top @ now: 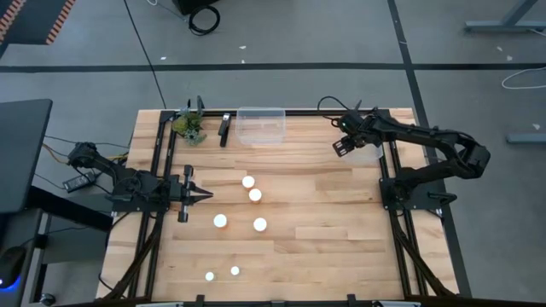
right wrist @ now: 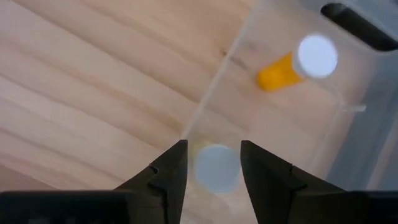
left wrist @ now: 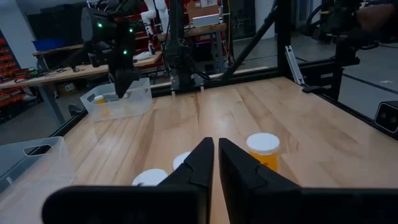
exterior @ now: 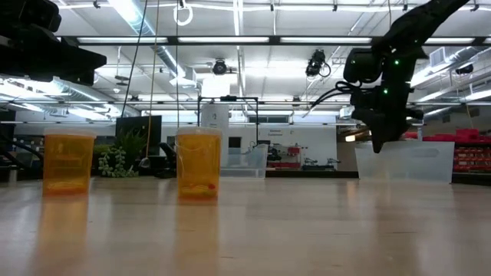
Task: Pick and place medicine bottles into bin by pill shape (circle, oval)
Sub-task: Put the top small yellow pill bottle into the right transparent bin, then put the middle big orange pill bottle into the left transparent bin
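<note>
Six small orange translucent plastic bottles with round white caps (top: 254, 195) stand mid-surface, likely light, rigid and slick, best pinched around the body; the left claw (top: 205, 195) is closed beside them, while the right claw (right wrist: 213, 163) hangs open over the clear bin (right wrist: 348, 143).

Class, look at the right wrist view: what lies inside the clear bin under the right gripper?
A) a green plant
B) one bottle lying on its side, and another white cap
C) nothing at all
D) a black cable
B: in the clear bin, an orange medicine bottle lies on its side, and a second white cap shows between the open fingers of the right gripper.
</note>
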Available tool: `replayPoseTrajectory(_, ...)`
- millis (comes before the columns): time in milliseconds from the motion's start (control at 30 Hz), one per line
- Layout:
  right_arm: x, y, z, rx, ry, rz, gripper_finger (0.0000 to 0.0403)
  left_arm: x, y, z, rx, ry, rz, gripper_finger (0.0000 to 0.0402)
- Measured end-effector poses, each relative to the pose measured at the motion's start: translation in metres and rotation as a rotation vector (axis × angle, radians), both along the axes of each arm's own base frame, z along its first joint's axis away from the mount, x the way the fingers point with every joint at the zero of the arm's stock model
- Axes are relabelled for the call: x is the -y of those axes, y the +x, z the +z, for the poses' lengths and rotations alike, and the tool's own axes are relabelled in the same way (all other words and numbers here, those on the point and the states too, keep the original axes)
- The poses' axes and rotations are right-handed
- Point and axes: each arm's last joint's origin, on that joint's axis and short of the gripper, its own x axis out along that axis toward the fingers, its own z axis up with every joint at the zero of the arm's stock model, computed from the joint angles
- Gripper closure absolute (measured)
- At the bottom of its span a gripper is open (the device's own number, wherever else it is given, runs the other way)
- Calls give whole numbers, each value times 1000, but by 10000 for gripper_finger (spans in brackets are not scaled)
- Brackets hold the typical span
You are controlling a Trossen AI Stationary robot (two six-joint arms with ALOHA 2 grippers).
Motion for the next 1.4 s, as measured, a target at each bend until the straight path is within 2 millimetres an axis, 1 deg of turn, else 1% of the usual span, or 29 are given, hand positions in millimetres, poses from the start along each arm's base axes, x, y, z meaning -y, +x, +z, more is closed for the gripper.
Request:
replayPoseTrajectory(233,4,6,17,24,-23,8,247,0,0,0,0,0,0,375)
replayPoseTrajectory(333,2,11,23,36,-33,30,247,0,0,0,0,0,0,371)
replayPoseTrajectory(433,-5,19,26,53,-42,73,247,0,0,0,0,0,0,366)
replayPoseTrajectory(667,-34,42,28,124,-51,177,247,0,0,0,0,0,0,373)
replayPoseTrajectory(900,-70,65,27,199,-45,301,248,0,0,0,0,0,0,372)
replayPoseTrajectory(1167,-112,103,8,282,-22,464,248,0,0,0,0,0,0,368)
replayPoseTrajectory(1300,-127,117,-4,288,6,515,248,0,0,0,0,0,0,374)
replayPoseTrajectory(1400,-138,129,-5,278,15,547,248,0,0,0,0,0,0,376)
